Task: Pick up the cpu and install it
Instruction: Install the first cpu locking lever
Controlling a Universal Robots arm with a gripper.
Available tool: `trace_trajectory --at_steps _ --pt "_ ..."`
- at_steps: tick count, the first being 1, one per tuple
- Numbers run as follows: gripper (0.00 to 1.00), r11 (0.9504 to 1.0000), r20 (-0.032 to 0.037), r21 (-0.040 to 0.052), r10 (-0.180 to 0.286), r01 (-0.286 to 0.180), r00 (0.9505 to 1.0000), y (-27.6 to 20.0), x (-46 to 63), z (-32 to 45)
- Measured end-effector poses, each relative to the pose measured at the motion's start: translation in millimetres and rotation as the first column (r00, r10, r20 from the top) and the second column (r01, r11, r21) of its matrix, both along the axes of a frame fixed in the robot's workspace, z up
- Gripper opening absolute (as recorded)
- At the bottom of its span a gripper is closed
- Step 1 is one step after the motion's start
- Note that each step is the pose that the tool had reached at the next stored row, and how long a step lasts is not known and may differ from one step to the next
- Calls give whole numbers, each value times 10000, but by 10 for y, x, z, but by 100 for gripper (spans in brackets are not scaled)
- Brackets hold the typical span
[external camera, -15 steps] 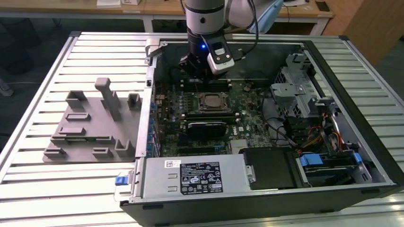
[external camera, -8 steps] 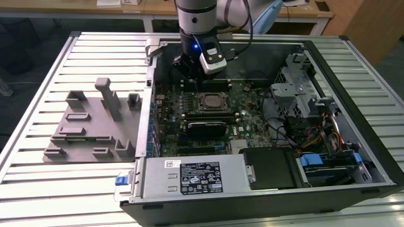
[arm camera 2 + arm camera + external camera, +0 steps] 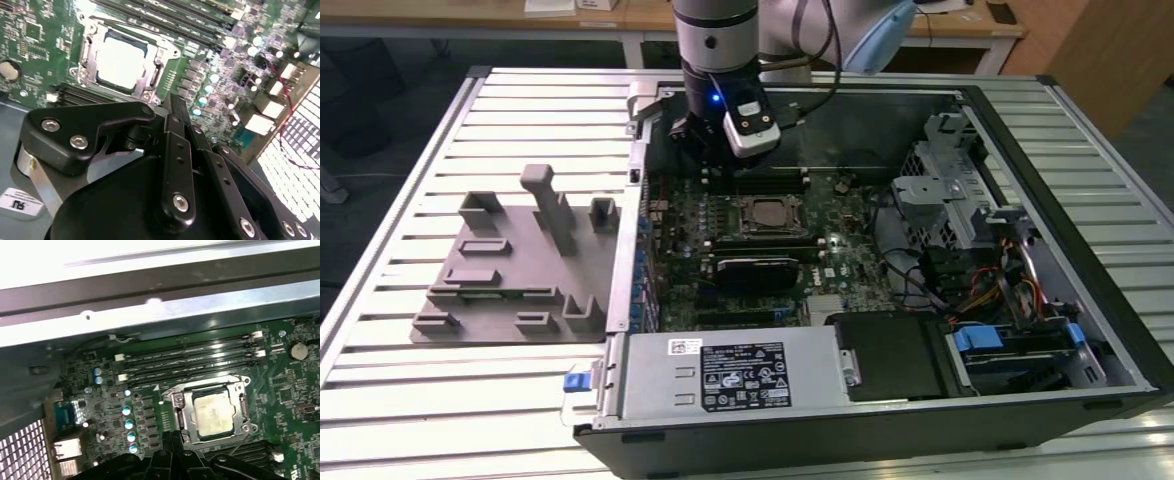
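The black linkage gripper (image 3: 173, 442), jaws drawn together and empty, hangs just beside the silver square cpu (image 3: 214, 412), which lies in its metal socket frame (image 3: 176, 401). I judge that a careless descent could scrape the green motherboard (image 3: 280, 385) beneath the fingertips or knock the chip askew.

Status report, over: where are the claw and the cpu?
Claw shut, empty, over the motherboard. Cpu lying in the socket. Nothing between them.

Slatted metal table (image 3: 414, 400): open computer case (image 3: 854, 432) on it, grey plastic tray (image 3: 507, 275) beside, toward exterior view's left.
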State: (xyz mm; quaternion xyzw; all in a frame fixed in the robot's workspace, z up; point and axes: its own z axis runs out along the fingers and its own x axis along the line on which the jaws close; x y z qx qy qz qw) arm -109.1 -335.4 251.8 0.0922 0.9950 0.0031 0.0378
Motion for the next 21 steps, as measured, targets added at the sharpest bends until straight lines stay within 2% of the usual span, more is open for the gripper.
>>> trace_trajectory --at_steps 6,8,13,21 --pt "11 10000 -2 2 1 -1 10000 0 -24 1" --pt "11 10000 0 58 0 0 10000 0 -25 -1" --pt "11 9999 1 119 1 -1 10000 0 -34 -8" --pt "11 9996 0 277 0 0 10000 0 -55 -22"
